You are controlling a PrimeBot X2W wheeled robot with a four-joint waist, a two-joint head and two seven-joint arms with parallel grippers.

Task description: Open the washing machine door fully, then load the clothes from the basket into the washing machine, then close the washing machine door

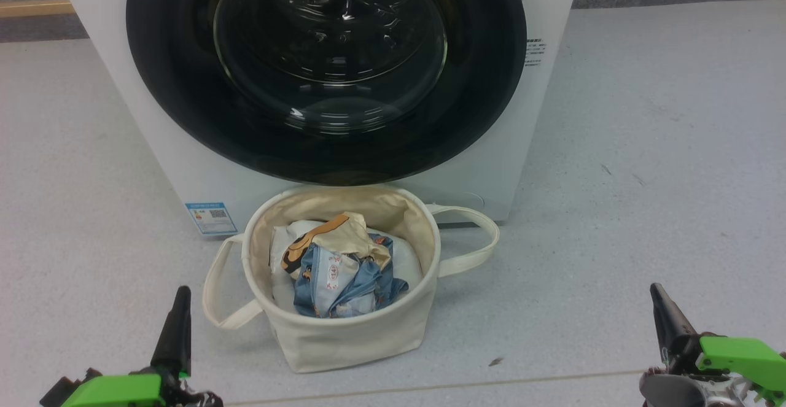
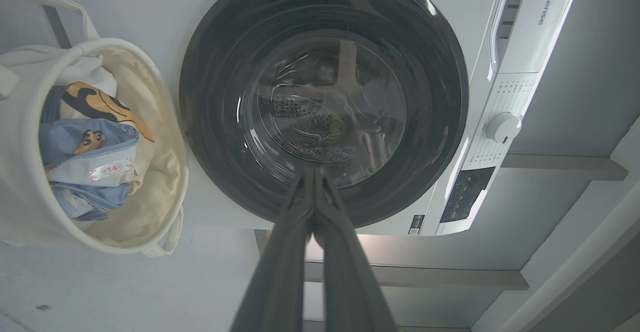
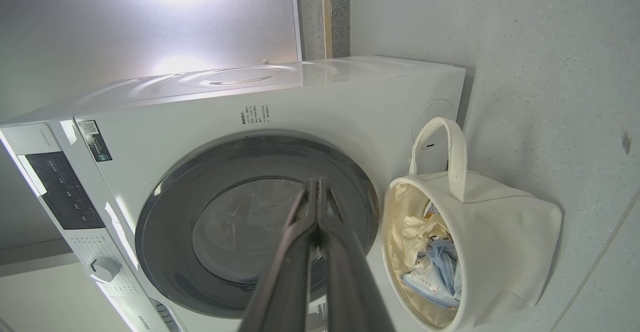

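While the washing machine door stands shut, basket of clothes right before it, blue label beside, left gripper, right gripper closed, empty.

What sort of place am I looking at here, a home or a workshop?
Probably a laundry corner, perhaps a test room rather than a home: a white front-loading washing machine, a cream basket of clothes before it, on a plain grey floor.

The washing machine was white, its door rimmed glossy black; the cream basket held clothes of blue denim with white patches and beige printed orange-brown.
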